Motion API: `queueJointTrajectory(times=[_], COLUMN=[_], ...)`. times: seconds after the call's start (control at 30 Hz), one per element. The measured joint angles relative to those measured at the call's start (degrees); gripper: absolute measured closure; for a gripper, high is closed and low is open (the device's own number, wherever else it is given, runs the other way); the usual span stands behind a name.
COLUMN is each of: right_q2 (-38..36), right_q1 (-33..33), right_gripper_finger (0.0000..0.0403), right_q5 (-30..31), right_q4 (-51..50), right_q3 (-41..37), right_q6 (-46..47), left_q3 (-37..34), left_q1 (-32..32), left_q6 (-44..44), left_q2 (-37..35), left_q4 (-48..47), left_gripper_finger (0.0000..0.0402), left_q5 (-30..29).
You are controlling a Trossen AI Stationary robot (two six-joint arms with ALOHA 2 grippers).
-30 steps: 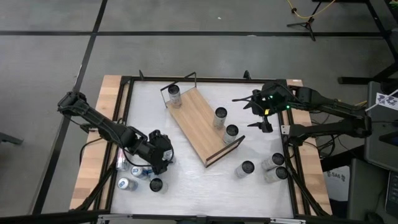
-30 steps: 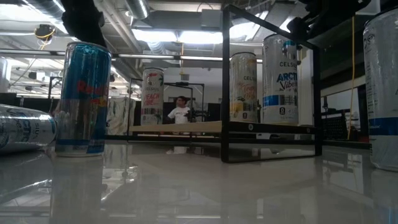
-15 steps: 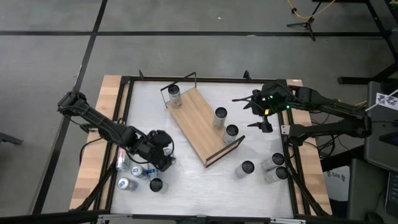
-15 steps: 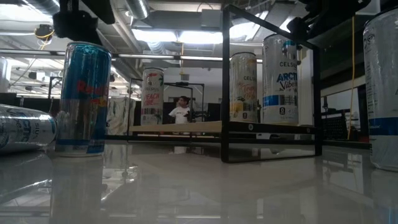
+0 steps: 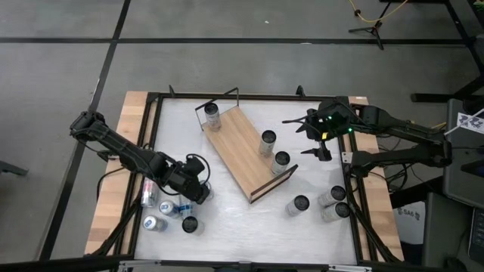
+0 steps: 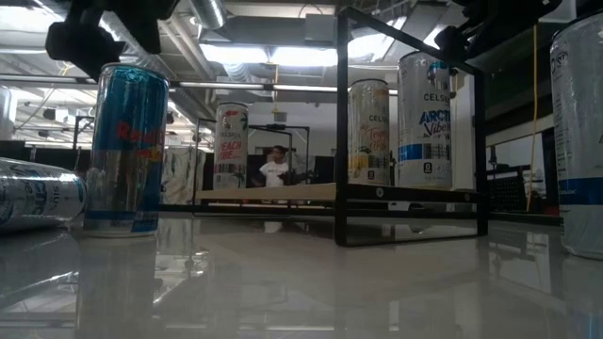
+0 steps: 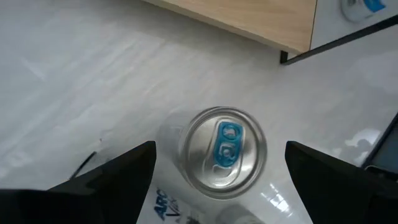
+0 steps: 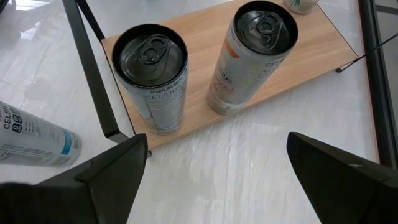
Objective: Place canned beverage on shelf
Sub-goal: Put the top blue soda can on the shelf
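You have the white table (image 5: pixel 249 219) before you with the shelf (image 5: pixel 243 151) lying slantwise across its middle, a wooden board with black wire rails at its short ends. Three cans already stand on it: one at the far end (image 5: pixel 212 113) and two near the right edge (image 5: pixel 268 140) (image 5: pixel 281 161); the right wrist view shows those two upright on the board (image 8: pixel 152 78) (image 8: pixel 252 56). So I judge the task partly done, with plenty left: three cans stand loose on the table at the right (image 5: pixel 300 205) (image 5: pixel 331 196) (image 5: pixel 339 211), and a cluster waits at the left, some lying on their sides (image 5: pixel 150 193) (image 5: pixel 168 207).

Your left gripper (image 5: pixel 198 190) hangs over that left cluster with its fingers spread wide and nothing between them. Its wrist camera looks straight down on an upright can with a blue tab (image 7: pixel 222 152), which sits between the open fingers but below them, not yet grasped. That can looks like the next pick. Your right gripper (image 5: pixel 311 138) waits beside the shelf's right edge, also wide open and empty.

The left arm covers part of the left cluster, so you cannot count those cans surely. In the low view the nearest blue can (image 6: pixel 124 151) shows, and the gripper above it is your left one.
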Motion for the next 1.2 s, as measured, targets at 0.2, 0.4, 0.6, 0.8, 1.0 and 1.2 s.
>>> queueJointTrajectory(times=[0.2,0.4,0.6,0.8,1.0,1.2], right_q2=[0.04,0.04,0.04,0.04,0.04,0.04], right_q1=[0.00,0.00,0.00,0.00,0.00,0.00], right_gripper_finger=[0.0024,0.0024,0.0024,0.0024,0.0024,0.0024], right_q5=[0.00,-0.02,0.00,-0.02,-0.02,-0.02], right_q4=[0.00,0.01,-0.02,-0.15,-0.18,-0.20], right_q3=[0.00,0.00,0.00,0.00,0.00,0.00], right_q6=[-0.01,-0.01,-0.03,-0.03,-0.03,-0.03], left_q3=[0.00,-0.02,-0.04,-0.04,-0.04,-0.04], left_q1=[0.39,1.04,1.09,1.14,1.27,1.36], left_q6=[-2.40,-2.37,-3.77,-5.41,-6.72,-6.66], left_q2=[1.35,4.42,6.90,7.41,7.41,7.39], left_q4=[0.50,2.16,2.26,2.25,2.11,2.09], left_gripper_finger=[0.0051,0.0051,0.0051,0.0055,0.0091,0.0144], left_q5=[-0.13,2.37,3.78,3.76,3.78,3.58])
